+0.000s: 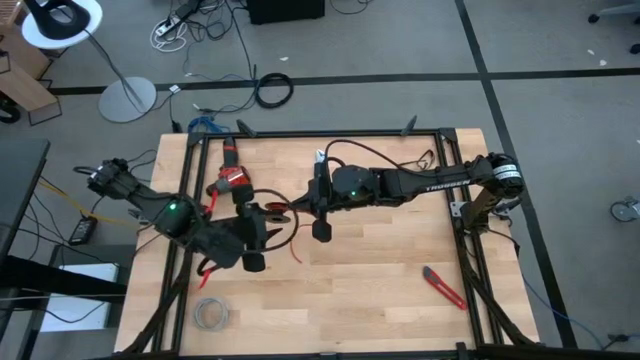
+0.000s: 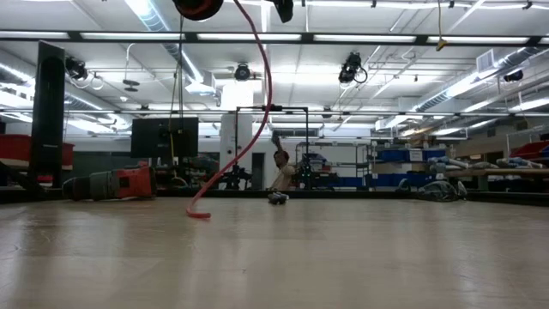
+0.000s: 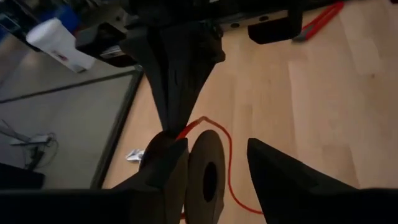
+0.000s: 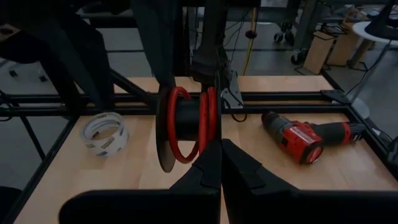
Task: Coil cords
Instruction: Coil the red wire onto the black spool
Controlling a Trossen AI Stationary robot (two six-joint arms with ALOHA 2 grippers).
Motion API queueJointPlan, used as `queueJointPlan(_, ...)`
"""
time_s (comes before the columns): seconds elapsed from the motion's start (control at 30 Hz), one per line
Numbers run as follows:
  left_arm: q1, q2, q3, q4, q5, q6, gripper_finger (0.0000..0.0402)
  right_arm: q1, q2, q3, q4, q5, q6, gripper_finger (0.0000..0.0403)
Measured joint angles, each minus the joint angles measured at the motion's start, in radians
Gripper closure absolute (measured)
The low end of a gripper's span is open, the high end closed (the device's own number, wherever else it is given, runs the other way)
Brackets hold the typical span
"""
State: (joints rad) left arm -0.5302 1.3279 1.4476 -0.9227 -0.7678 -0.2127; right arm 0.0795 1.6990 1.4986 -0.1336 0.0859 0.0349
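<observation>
While the thin red cord (image 4: 186, 124) is wrapping in loops around a dark spool (image 4: 171, 127) lifted above the middle of the wooden table (image 1: 380, 270), its loose tail is trailing down and lying on the boards. The left gripper (image 1: 257, 232) is closing its partly spread fingers around the spool, and the right gripper (image 1: 321, 205), fingers pressed together, is holding it up by the rim. A red drill (image 4: 301, 138) is lying near the far edge, a tape roll (image 4: 104, 134) is sitting toward the left front corner, and a red knife (image 1: 443, 286) is resting well apart on the right, leaving bare boards in front.
</observation>
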Motion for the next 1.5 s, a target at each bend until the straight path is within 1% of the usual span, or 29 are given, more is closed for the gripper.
queueJointPlan(0.2, 0.019, 0.003, 0.009, -0.023, 0.018, 0.001, 0.0266, 0.001, 0.000, 0.000, 0.000, 0.000, -0.002, 0.0403)
queueJointPlan(0.33, 0.026, 0.003, 0.009, -0.054, 0.019, -0.001, 0.0299, 0.001, 0.001, 0.000, 0.001, 0.000, -0.010, 0.0403)
queueJointPlan(0.67, 0.033, 0.003, 0.009, -0.068, 0.022, -0.001, 0.0384, 0.001, 0.001, 0.000, 0.016, 0.003, -0.028, 0.0403)
queueJointPlan(0.73, 0.033, 0.003, 0.009, -0.069, 0.022, -0.001, 0.0395, 0.001, 0.001, 0.000, 0.026, 0.004, -0.034, 0.0403)
queueJointPlan(0.93, 0.029, 0.003, 0.004, -0.043, 0.018, -0.003, 0.0399, 0.015, 0.001, 0.000, 0.055, 0.011, -0.094, 0.0402)
queueJointPlan(1.07, 0.018, -0.002, -0.019, 0.003, 0.010, -0.004, 0.0400, 0.029, 0.001, -0.001, 0.081, 0.039, -0.127, 0.0392)
queueJointPlan(1.2, 0.005, -0.004, -0.050, 0.050, -0.014, -0.028, 0.0401, 0.044, 0.002, -0.001, 0.109, 0.089, -0.149, 0.0369)
queueJointPlan(1.33, -0.015, -0.002, -0.085, 0.078, -0.039, -0.074, 0.0401, 0.058, 0.002, 0.000, 0.180, 0.094, -0.168, 0.0341)
queueJointPlan(1.5, -0.035, -0.007, -0.153, 0.191, -0.044, -0.080, 0.0401, 0.078, 0.002, 0.000, 0.232, 0.100, -0.217, 0.0302)
